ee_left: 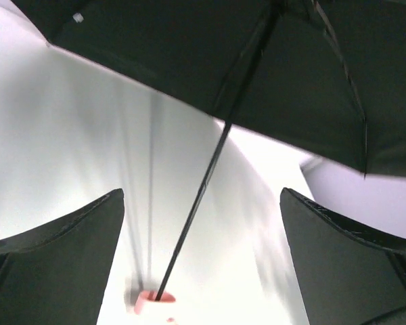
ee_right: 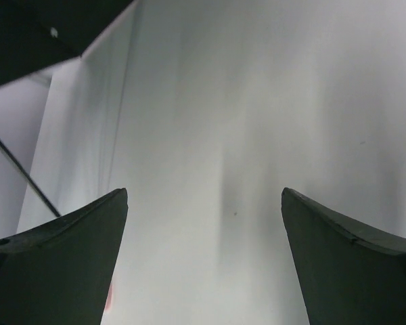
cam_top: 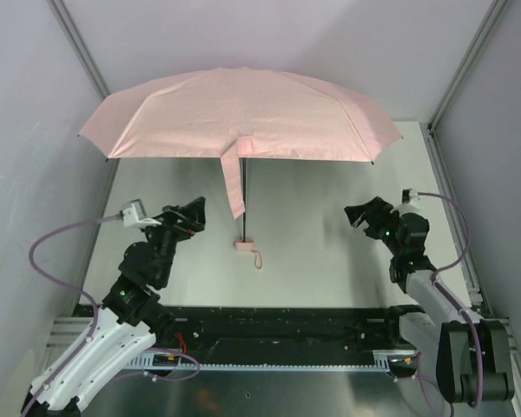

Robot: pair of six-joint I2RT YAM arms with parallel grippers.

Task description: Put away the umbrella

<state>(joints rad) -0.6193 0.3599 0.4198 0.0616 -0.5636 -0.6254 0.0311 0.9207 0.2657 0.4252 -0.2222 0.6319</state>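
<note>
Umbrella, pale pink and fully opened, rests with its small pink handle on the metal table near the middle, canopy spread wide at the far end. A thin dark shaft joins canopy to handle. The closure strap hangs just beside the shaft, and the wrist loop lies on the table. The left gripper hovers left of the handle and the right gripper well apart on its right, both with fingers spread wide, holding nothing.
</note>
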